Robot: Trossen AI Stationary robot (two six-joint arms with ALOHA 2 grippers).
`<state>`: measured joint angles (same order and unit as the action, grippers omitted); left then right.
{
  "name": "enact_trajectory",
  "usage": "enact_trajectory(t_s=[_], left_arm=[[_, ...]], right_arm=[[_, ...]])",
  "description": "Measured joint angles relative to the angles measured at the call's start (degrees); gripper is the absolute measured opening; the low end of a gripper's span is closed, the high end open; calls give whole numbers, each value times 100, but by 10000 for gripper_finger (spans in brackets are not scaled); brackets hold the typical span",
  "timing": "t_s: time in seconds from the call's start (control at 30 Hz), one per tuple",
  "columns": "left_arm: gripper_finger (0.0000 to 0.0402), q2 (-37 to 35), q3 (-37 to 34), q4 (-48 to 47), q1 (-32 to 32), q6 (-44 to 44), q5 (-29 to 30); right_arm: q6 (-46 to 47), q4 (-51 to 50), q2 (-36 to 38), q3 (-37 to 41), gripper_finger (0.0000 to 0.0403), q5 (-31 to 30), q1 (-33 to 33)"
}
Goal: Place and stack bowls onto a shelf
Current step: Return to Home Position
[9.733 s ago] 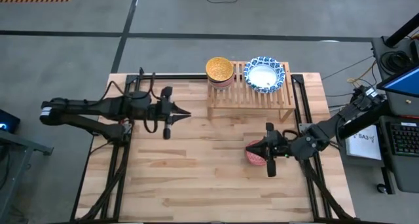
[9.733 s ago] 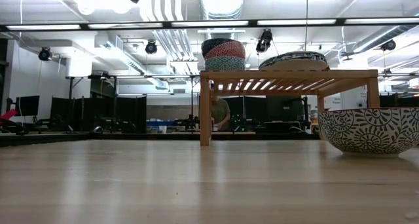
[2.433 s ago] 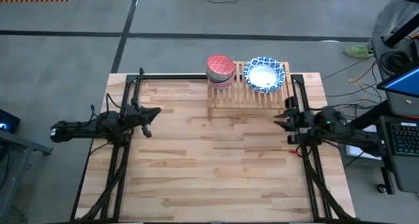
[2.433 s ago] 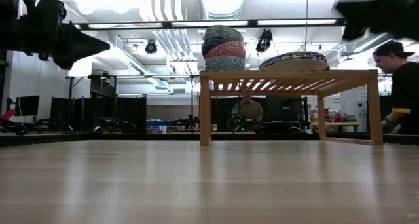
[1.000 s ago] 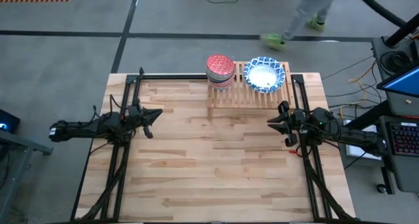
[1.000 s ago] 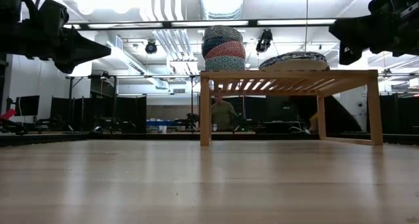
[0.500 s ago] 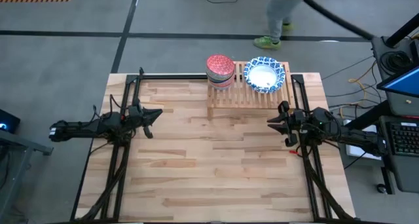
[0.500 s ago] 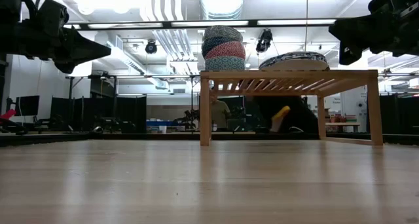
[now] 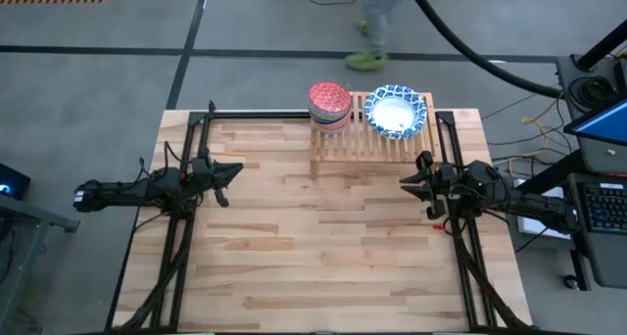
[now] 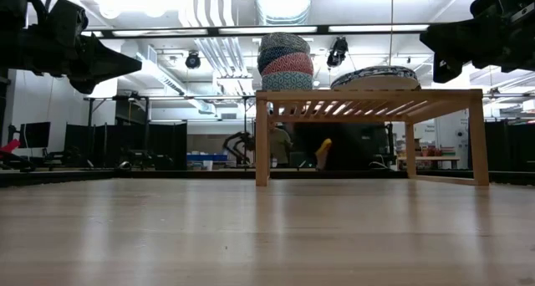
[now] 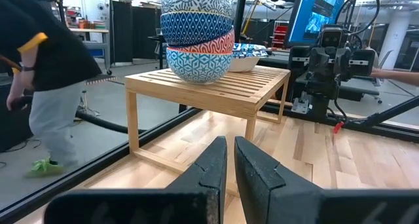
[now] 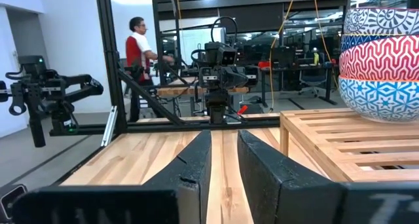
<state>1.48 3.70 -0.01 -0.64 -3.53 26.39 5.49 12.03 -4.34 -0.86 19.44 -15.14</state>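
Presently on view: shelf (image 9: 364, 145), light slatted wood, at the table's far edge, carrying every bowl I can find.
Small-bowl stack (image 9: 329, 104): four nested, red inside uppermost, on the shelf end that faces the left gripper.
Large-bowl stack (image 9: 396, 113): blue-and-white with a white inside, on the end nearer the right gripper, just beside the small stack. I cannot count how many lie in it.
Left gripper (image 9: 236, 167): hangs above the table's left side, fingers almost together with only a sliver between, holding nothing.
Right gripper (image 9: 406, 185): hangs above the table's right side, fingers a narrow slot apart, holding nothing.
Bearing from left gripper: shelf ahead of the fingertips and off toward the far edge, well apart.
Bearing from right gripper: shelf near, just past the fingertips toward the far edge. This is the nearer arm.
Long axis: shelf runs along the far edge, roughly parallel to the line on which the two grippers face each other, so neither points at it squarely.
Step, as I judge it: stacking looks done and the arms are parking. Any pull-back leads away from the shelf, and the right arm has less room to spare.
Also present: person (image 9: 377, 17) on the floor beyond the table, well apart from both grippers.
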Motion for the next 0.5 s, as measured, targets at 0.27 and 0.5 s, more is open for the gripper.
enact_trajectory(t_s=[0.27, 0.5], left_arm=[[13, 0, 0, -2, 0, 0, 1], [13, 0, 0, -2, 0, 0, 0]], right_arm=[[1, 0, 0, 0, 70, 0, 1], [-5, 0, 0, 0, 78, 0, 0]])
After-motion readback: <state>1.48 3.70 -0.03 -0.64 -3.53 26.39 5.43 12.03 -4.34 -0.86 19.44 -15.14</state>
